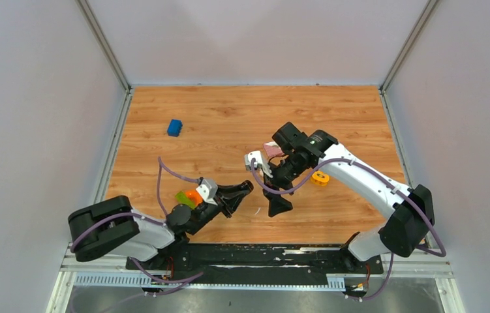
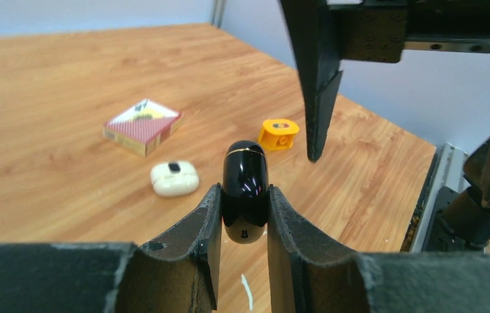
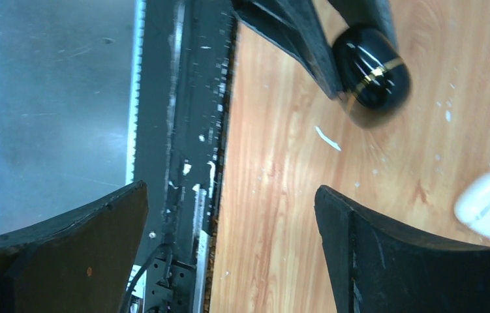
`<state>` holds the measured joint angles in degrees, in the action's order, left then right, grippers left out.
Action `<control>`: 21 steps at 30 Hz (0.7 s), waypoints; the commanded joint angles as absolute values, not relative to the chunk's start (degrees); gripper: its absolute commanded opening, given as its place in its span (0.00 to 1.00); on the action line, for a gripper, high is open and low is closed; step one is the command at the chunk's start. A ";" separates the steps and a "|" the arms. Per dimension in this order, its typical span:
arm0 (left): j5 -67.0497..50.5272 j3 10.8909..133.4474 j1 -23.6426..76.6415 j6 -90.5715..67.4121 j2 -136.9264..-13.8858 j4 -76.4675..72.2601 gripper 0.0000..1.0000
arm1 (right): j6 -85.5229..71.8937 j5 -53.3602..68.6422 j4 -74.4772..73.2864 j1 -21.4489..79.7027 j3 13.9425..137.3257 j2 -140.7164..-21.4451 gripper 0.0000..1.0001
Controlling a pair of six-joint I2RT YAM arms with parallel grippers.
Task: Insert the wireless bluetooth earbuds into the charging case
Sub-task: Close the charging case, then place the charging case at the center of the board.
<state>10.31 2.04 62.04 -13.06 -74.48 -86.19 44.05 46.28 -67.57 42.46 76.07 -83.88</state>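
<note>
Fingers of the left pincer (image 2: 245, 199) are clenched on a glossy black earbud (image 2: 245, 176) case with a thin gold band, low in the middle of the left wrist view. The right pincer (image 3: 229, 195) gapes wide, holding nothing, over the bench (image 2: 46, 78). Left of the earbud case a white case (image 2: 174, 178) lies on the wood. Print on the red-patterned box (image 2: 142, 126) is too blurred to read.

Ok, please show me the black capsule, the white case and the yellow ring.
black capsule (image 2: 245, 189), left wrist view, glossy front.
white case (image 2: 174, 184), left wrist view, front side.
yellow ring (image 2: 275, 139), left wrist view, front face.
</note>
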 commanded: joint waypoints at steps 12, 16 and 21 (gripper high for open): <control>27.00 7.19 61.74 -57.39 -105.86 -92.20 0.38 | 21.32 20.26 -31.59 31.71 61.05 -68.72 0.99; 27.40 7.16 61.80 -57.95 -106.63 -92.12 0.98 | 16.75 14.92 -30.29 31.73 60.47 -66.75 0.99; 30.92 2.97 61.80 -53.93 -100.04 -90.71 1.00 | 15.47 9.42 -27.72 31.60 57.56 -63.41 1.00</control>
